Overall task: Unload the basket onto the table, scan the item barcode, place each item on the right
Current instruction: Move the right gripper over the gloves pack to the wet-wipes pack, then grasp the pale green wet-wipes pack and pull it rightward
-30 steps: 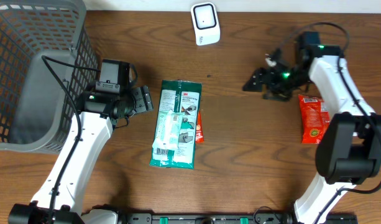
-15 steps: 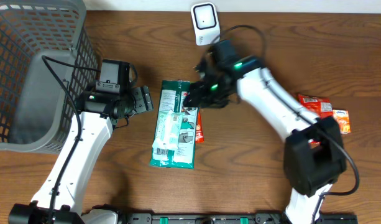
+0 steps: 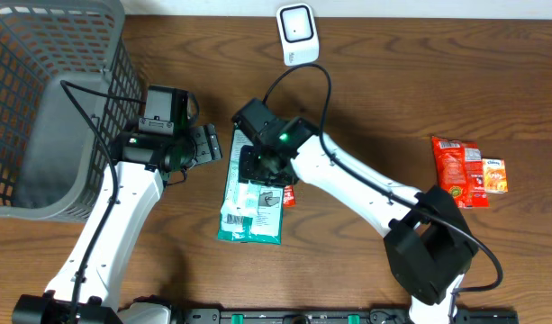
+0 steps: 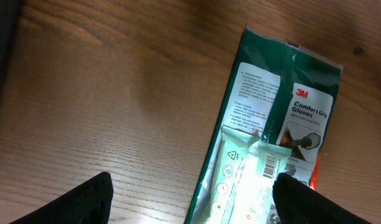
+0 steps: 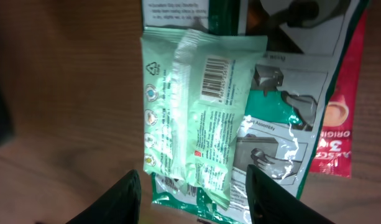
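the right gripper (image 3: 257, 166) hangs over the middle of the wooden table (image 3: 393, 90), directly above a small pile of packets. in the right wrist view its two fingers (image 5: 129, 194) stand apart, about half open, one on each side of the lower end of a pale green packet (image 5: 190, 124). nothing is clamped between them, and it is not possible to tell if they touch the packet.

the pale green packet lies flat on top of a dark green glove pack (image 4: 314, 112), with its barcode (image 5: 212, 78) facing up. a red packet (image 5: 339, 124) shows from under the right edge of the glove pack. the white scanner (image 3: 296, 34) stands at the far edge of the table, well apart from the pile.

the left gripper (image 3: 208, 144) is just beside the top left corner of the glove pack. in the left wrist view its fingers are spread wide and hold nothing.

a grey mesh basket (image 3: 41, 54) is at the far left of the table. near the right edge lie a red snack bag (image 3: 454, 171) and a small orange box (image 3: 494, 175), touching each other.
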You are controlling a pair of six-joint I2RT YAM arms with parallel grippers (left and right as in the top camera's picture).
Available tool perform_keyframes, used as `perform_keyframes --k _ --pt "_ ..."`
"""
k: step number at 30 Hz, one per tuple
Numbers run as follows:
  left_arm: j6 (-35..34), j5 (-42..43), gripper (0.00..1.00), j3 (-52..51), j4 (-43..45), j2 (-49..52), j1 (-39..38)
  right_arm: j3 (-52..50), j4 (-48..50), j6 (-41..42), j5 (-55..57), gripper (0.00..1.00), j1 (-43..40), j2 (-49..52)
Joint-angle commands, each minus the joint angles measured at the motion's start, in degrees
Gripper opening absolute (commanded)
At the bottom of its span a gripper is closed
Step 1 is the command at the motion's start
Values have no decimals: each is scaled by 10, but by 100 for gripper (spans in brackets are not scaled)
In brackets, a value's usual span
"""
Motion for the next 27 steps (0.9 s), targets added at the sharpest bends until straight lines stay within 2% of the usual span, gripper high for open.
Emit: perform_keyframes --k 1,9,21,22,23,26,27 --pt "10 -5 83 8 -2 4 2 -24 12 66 44 50 18 8" --pt "10 -6 83 8 -2 4 2 -96 94 93 44 44 34 8" --pt "10 -6 83 8 -2 4 2 -189 233 97 43 44 35 8" --pt "10 -6 83 8 -2 4 2 -193 235 97 43 39 35 8" --pt "10 -6 83 8 -2 4 2 -195 235 96 43 28 35 8" --pt "10 -6 83 8 -2 4 2 -195 231 88 43 4 35 8" --pt "10 -5 83 8 -2 4 2 -195 231 82 43 1 34 7"
